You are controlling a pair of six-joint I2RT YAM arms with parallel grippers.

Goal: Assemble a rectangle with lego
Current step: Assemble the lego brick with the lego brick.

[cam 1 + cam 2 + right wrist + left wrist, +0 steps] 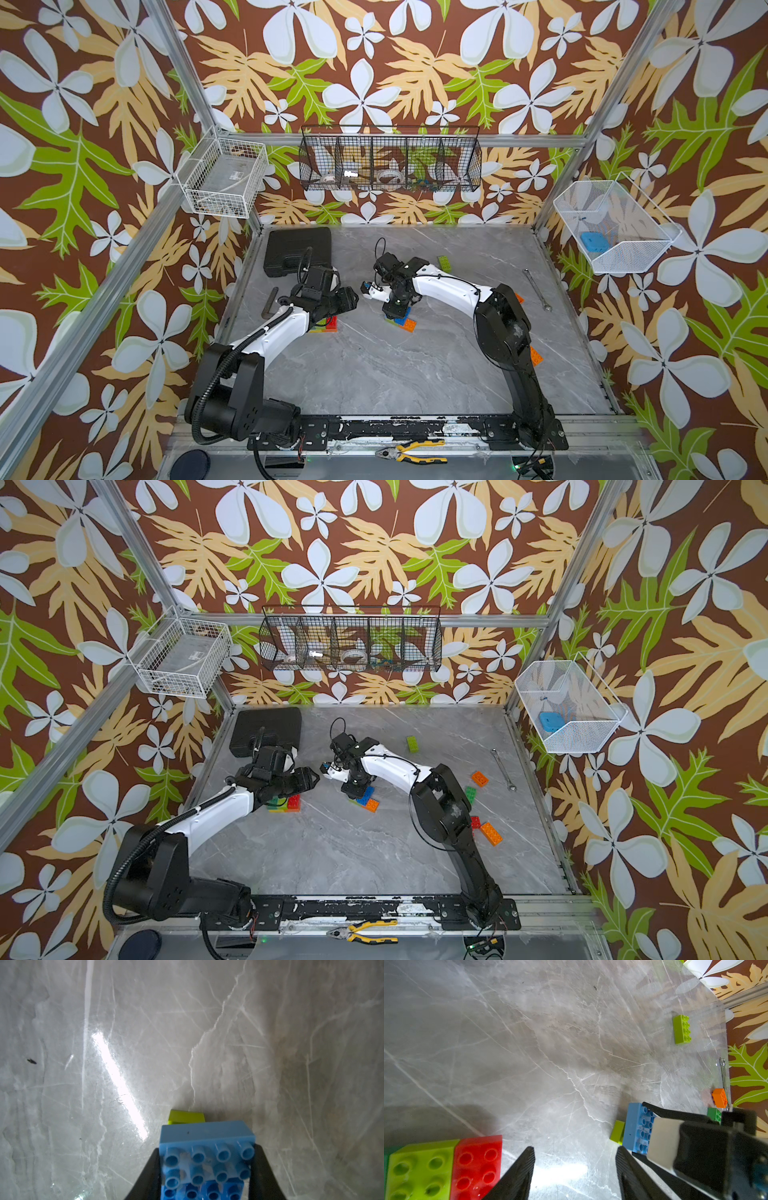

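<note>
— Blue first: found the blue brick (207,1134) clenched end to end in the right jaws, studs toward the wrist camera, low over the worktop (83,1064). Spotted the lime brick (186,1116) just beyond it?

— Spotted. Placed both, in a top view, mid-worktop and right beside an orange brick (372,805). Could not tell: pressed onto something, or merely resting there.

— And the left jaws?

— Spread wide, gripping nothing; hovered just beside a red brick (477,1165) set flush against a lime neighbour (421,1169), on the left arm's side of the worktop.

— Read the step how?

— Read it as mid-build, placing the blue piece. Counted two small clusters, well apart, plus loose lego toward the right arm: a stray lime piece (412,743), an orange spare (479,778), a dark green spare (470,794). Judged the rectangle far from done.

— Needed next?

— Likely needed the blue brick squared against the orange and lime edges, seated flat, then let go cleanly, without dragging it askew on withdrawal. After that, probably needed the two clusters brought together, or one chosen as the base and the loose pieces fetched to it.
</note>
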